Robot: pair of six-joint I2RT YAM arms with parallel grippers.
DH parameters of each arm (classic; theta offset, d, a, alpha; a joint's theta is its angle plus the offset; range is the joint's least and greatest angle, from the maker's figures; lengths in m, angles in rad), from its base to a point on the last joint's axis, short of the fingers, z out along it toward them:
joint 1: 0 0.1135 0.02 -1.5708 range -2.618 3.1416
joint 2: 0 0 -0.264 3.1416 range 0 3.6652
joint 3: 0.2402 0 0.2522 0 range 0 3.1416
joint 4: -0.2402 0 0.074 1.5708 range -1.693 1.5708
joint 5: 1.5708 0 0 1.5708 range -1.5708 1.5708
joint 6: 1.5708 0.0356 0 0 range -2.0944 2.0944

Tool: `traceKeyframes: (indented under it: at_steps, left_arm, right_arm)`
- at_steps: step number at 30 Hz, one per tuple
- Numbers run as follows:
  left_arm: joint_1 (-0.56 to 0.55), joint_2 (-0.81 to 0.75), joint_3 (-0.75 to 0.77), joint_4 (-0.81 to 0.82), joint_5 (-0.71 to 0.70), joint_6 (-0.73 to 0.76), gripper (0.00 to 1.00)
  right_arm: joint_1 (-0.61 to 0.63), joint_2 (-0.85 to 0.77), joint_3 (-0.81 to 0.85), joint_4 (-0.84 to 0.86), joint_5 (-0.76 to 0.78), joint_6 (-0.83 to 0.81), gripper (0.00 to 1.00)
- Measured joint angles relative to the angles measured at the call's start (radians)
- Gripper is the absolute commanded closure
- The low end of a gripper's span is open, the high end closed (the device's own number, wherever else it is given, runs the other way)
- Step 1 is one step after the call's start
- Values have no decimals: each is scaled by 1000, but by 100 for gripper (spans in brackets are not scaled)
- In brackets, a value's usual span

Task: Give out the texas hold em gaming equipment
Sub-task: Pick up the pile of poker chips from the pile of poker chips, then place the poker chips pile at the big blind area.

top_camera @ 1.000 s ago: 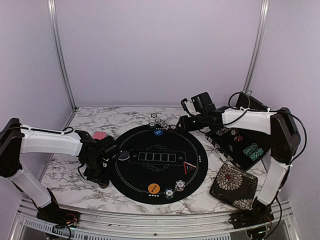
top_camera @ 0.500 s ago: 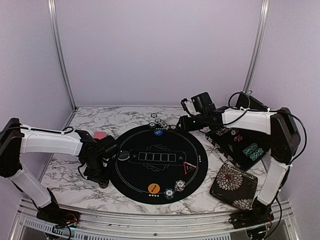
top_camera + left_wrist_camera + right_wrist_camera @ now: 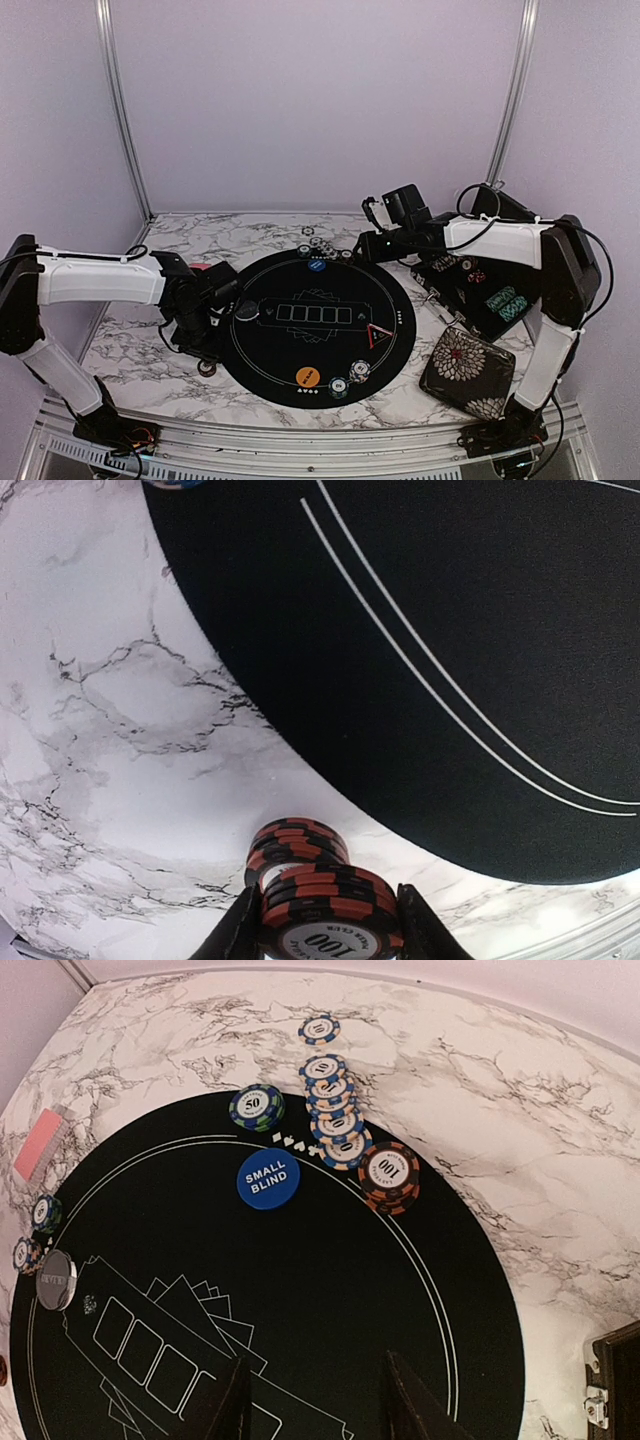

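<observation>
- Your left gripper (image 3: 327, 932) was clamped on a short stack of red-and-black striped chips (image 3: 325, 892). A black finger (image 3: 238, 932) pressed on each side of its ribbed edge.
- The held stack was just off the rim of the round black mat (image 3: 480, 680), over the marble tabletop (image 3: 110, 680). Its white "100" face was turned toward the wrist camera.
- A second red-and-black stack (image 3: 297, 840) sat flat on the marble, just behind the held one.
- The mat looked matte and cloth-like, with a thin white double line curving along its edge; the tabletop was glossy white with grey veins.
- Your right gripper (image 3: 318, 1400) hung over the far side of the mat, with its fingers apart and nothing between them.
- Below it lay a smooth blue disc (image 3: 267, 1178) printed "SMALL BLIND". A "50" chip stack (image 3: 256, 1106) and an orange-and-black "100" stack (image 3: 389, 1173) stood at the mat's edge.
- A fanned row of white-and-blue chips (image 3: 334, 1110) overlapped like tiles. Its long axis ran from the marble toward the mat rim.
- A flat pink card (image 3: 40, 1143) lay on the marble, its long side slanting in the right wrist view.
</observation>
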State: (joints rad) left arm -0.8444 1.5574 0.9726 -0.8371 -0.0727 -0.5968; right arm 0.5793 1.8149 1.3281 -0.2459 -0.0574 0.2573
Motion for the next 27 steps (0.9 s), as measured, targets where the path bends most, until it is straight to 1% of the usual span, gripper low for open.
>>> traceKeyframes:
  at_steps: [6, 14, 27]
  left_arm:
    - [-21, 49, 80, -14, 0, 12, 60]
    - [-78, 170, 235, -40, 3, 35, 60]
    - [-233, 350, 394, -52, 36, 22, 60]
  right_arm:
    - [0, -11, -32, -1, 11, 0, 58]
    - [-7, -77, -87, -2, 22, 0, 58]
    - [-16, -155, -175, 1, 22, -1, 58]
